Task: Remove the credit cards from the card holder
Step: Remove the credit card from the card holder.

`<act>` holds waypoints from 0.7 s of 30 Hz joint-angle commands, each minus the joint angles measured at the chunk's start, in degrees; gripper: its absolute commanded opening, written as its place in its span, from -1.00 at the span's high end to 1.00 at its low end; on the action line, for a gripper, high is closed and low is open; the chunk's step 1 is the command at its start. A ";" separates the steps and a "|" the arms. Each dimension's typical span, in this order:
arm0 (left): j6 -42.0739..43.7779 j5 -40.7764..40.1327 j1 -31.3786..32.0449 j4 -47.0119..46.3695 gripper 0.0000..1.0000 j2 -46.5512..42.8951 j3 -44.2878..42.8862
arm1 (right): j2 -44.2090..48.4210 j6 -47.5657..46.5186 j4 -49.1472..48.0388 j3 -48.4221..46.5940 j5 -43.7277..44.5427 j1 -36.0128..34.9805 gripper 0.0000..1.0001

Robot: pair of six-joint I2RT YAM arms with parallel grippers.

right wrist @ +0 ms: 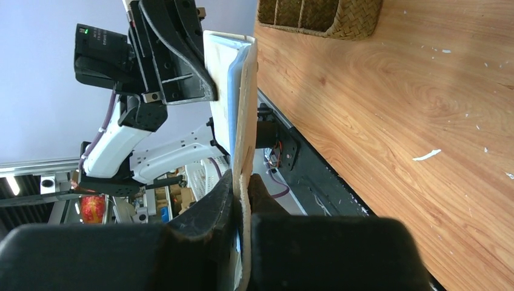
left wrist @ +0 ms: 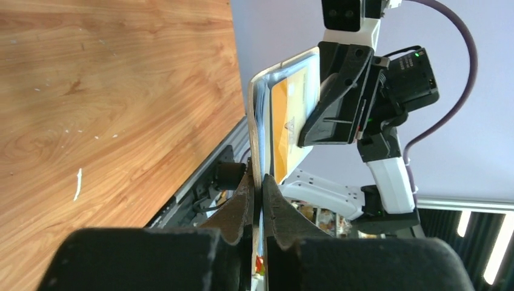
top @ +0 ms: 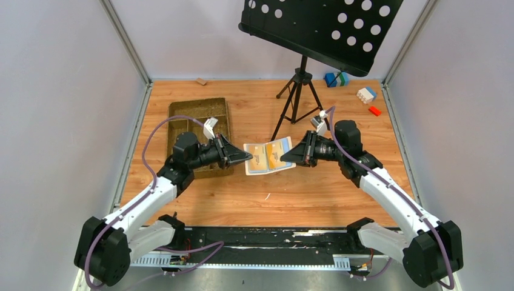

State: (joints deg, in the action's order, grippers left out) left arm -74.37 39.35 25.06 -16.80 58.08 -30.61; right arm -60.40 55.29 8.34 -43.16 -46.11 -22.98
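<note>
Pinching opposite edges of the opened card holder [top: 268,157], the left gripper [top: 247,157] and right gripper [top: 286,156] are both clamping down on it, arms reaching inward, holding it flat above the table [top: 315,194]. An orange-yellow card [left wrist: 288,121] is sitting inside. A woven tray [top: 200,115] is lying beside the left arm, and a tripod stand [top: 301,77] is standing just beyond.

I watched two matching arms. The left arm [top: 142,203] and right arm [top: 388,193] each had white shells on the long links and blocky black housings at the joints and bases. A purple-grey cable [top: 144,159] looped from wrist to base on the left arm, and its twin ran along the right. The left hand [top: 245,156] and right hand [top: 286,156] were black wedges tapering to thin flat fingers. A small white camera block [top: 210,127] sat on each wrist. A green light [left wrist: 416,54] glowed on the right arm's black wrist housing.
</note>
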 commanded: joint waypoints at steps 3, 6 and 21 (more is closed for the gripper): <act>8.77 -2.38 0.17 13.32 0.61 -3.91 -4.17 | 0.59 -0.75 0.99 -4.13 0.98 0.00 1.00; 10.76 -3.14 0.17 17.26 0.26 -5.96 -4.24 | 0.29 -1.85 2.55 -5.02 1.70 0.05 1.00; 18.94 -12.60 0.21 39.98 -0.42 -7.25 -17.26 | 1.88 -7.30 13.98 -7.06 7.28 0.04 1.00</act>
State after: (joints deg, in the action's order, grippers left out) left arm -57.58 29.32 25.15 20.36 50.52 -43.46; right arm -60.38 50.94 17.98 -46.70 -41.71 -23.05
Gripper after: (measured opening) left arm 0.695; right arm 0.056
